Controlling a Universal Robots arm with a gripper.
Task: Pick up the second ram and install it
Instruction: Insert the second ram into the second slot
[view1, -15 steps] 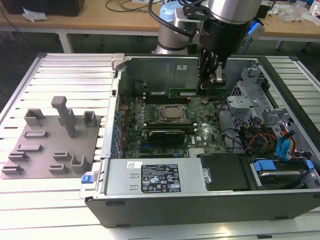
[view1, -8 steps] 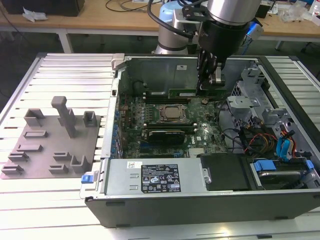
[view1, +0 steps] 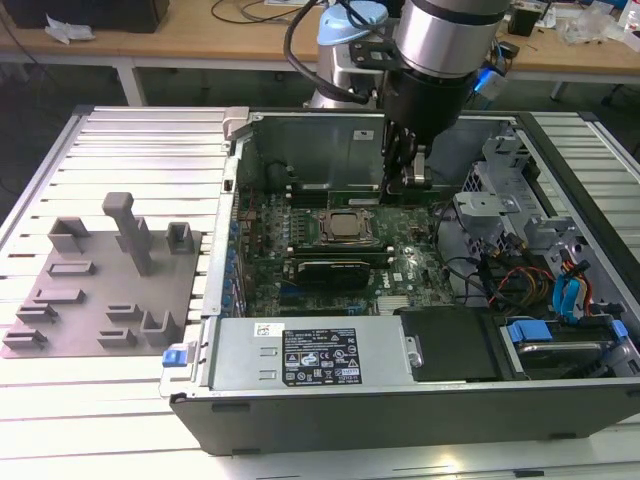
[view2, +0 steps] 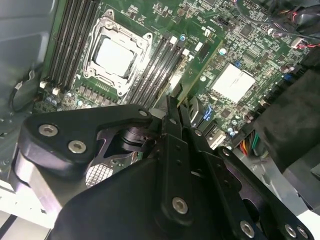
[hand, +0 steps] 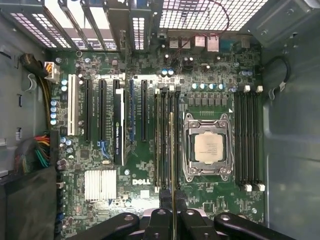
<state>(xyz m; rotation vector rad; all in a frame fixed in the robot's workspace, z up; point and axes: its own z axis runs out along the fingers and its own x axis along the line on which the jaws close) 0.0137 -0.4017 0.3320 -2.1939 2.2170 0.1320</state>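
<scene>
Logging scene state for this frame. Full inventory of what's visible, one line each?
Computer case: one, dark grey, open, on the slatted table.
Slatted table: one, white.
Motherboard: one, green, inside the case.
CPU socket: one, silver frame, middle of the motherboard.
Memory slots: two banks, black, flanking the socket.
Second ram: one, green, seen edge-on, held over the slot bank beside the socket.
Heatsink: one, silver, on the motherboard.
Power supply: one, grey with a label, near edge of the case.
Fixture plate: one, grey, with blocks, at the exterior view's left.
Gripper: one, black, shut on the ram's edge.
</scene>
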